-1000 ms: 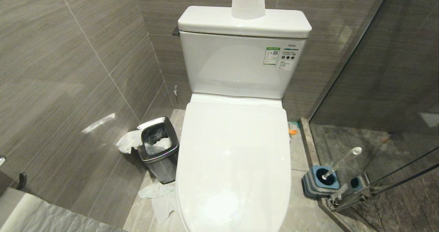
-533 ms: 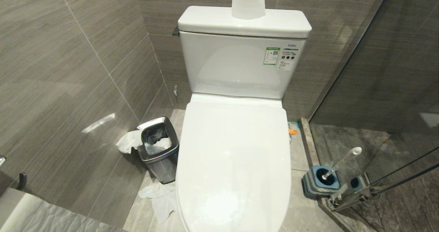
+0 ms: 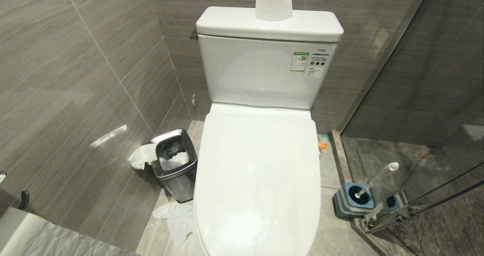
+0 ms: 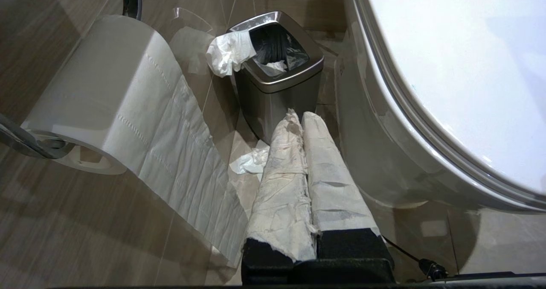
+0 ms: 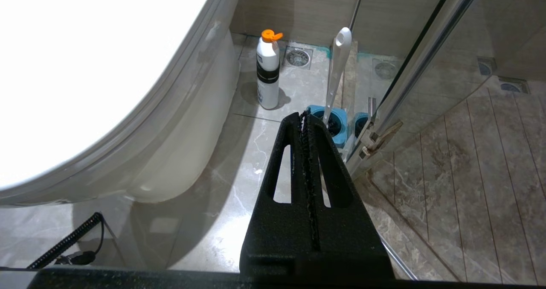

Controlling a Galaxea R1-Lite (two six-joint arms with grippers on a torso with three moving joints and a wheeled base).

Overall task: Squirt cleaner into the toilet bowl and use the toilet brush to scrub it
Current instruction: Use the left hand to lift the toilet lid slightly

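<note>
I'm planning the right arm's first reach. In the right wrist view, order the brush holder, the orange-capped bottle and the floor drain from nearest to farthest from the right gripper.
From the right gripper, shut and empty:
1. Brush holder, just past the fingertips, by the glass door, brush standing in it.
2. Bottle, farther out, on the floor beside the toilet.
3. Floor drain, beyond the bottle, near the wall.

The shut lid hides the toilet bowl's basin. The toilet brush has its bristle head sunk out of sight in the holder. The roll on the cistern is cut off at the far edge. Print on the cistern stickers is too small to read.
</note>
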